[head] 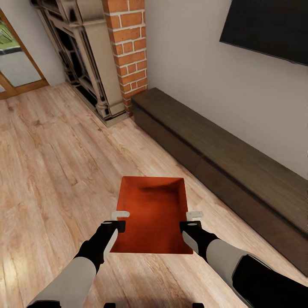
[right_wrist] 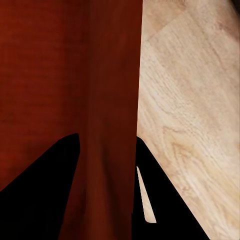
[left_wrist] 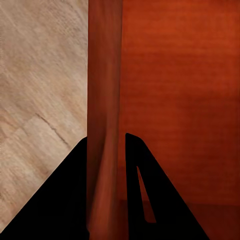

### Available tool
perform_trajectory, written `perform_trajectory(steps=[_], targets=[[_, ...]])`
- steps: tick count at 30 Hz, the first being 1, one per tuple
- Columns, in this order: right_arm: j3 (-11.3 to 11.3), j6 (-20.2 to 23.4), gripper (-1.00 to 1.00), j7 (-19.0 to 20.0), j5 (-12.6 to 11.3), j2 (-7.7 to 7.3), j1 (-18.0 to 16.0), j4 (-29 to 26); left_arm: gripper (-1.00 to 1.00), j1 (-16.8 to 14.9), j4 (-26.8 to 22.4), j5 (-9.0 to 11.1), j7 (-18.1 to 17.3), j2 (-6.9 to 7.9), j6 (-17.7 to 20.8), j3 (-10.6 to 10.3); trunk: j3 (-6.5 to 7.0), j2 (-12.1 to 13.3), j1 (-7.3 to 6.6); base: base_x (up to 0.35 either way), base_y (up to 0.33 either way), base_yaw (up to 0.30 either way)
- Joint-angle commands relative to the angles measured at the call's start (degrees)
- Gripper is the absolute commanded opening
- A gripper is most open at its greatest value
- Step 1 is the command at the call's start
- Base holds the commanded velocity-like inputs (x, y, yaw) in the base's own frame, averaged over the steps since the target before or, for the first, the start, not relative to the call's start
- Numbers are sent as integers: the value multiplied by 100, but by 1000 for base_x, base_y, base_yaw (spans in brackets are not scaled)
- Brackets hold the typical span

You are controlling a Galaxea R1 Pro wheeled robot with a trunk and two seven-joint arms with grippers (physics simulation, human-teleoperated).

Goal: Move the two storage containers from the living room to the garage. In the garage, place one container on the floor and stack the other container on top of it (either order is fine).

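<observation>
One orange-red storage container (head: pixel 154 214) hangs open-topped and empty in front of me, above the light wood plank floor (head: pixel 55 171) of the living room. My left gripper (head: pixel 119 218) is shut on its left wall, which passes between the dark fingers (left_wrist: pixel 70 200) in the left wrist view. On the opposite side, my right gripper (head: pixel 192 219) is shut on the right wall (right_wrist: pixel 112 125), pinched between its fingers (right_wrist: pixel 160 200). The second container is out of view.
A long dark wooden TV bench (head: pixel 222 162) runs along the right wall under a wall TV (head: pixel 269 30). The brick chimney (head: pixel 128 47) with its dark fireplace (head: pixel 81 55) stands ahead left. A wood-framed doorway (head: pixel 17 64) opens at far left.
</observation>
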Motion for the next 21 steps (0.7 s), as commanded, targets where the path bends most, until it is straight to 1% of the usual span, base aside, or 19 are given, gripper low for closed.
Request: perform_trajectory(steps=[1, 21], targets=[[180, 35, -100, 23, -83, 7, -1, -97, -100, -2, -5, 100, -27, -11, 14, 4, 15, 39, -22, 0, 0, 0], [180, -8, -100, 24, -81, 7, -1, -97, -100, -2, -2, 101, -27, -17, 14, 5, 374, 841, -462, 0, 0, 0]])
